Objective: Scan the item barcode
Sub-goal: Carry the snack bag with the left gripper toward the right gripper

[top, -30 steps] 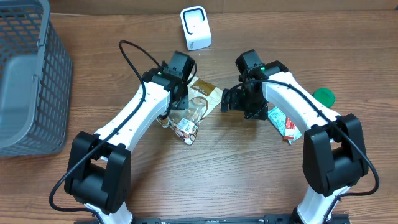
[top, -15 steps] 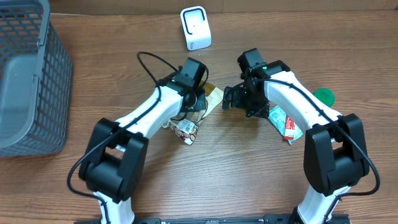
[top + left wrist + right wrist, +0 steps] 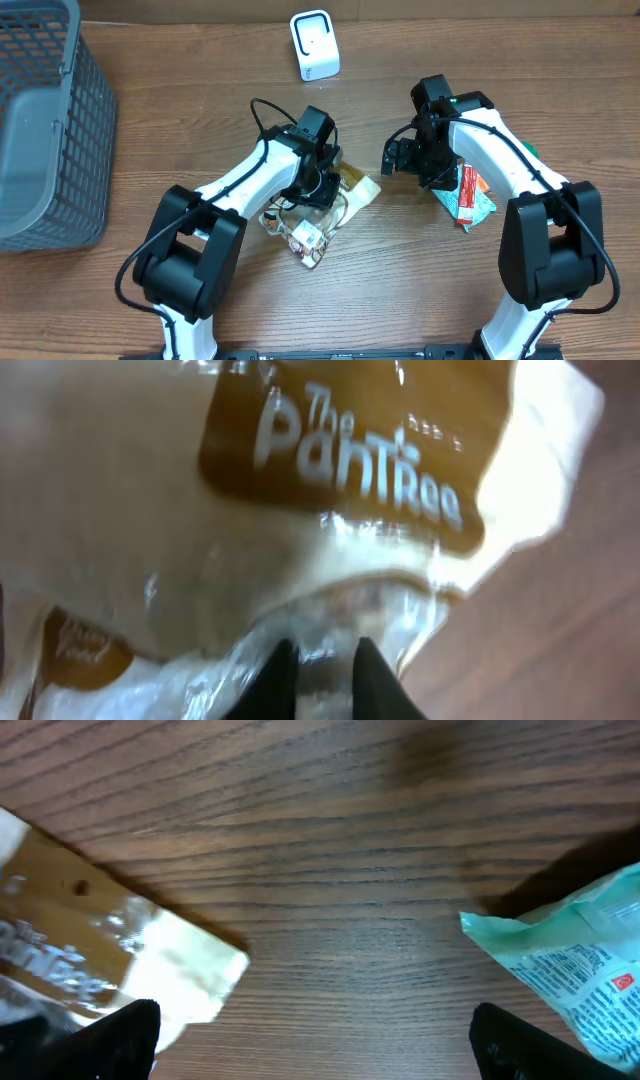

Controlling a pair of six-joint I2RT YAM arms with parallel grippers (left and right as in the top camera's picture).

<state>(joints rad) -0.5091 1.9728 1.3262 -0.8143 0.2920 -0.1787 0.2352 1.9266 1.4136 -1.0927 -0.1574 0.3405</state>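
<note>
The bag (image 3: 330,510) is pinched at its edge by the left gripper (image 3: 323,652); the right gripper (image 3: 315,1032) is spread wide over bare table (image 3: 350,870) beside a packet (image 3: 570,965).

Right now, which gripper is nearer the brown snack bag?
Left. The left gripper pinches the clear end of the brown snack bag; the right gripper hovers open beside its corner, not touching.

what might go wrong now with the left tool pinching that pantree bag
1. The left tool pinches only a thin fold of the glossy bag, so the bag may slip out when lifted.
2. The bag is crinkled and no barcode shows, so the code may not end up facing the white scanner.
</note>
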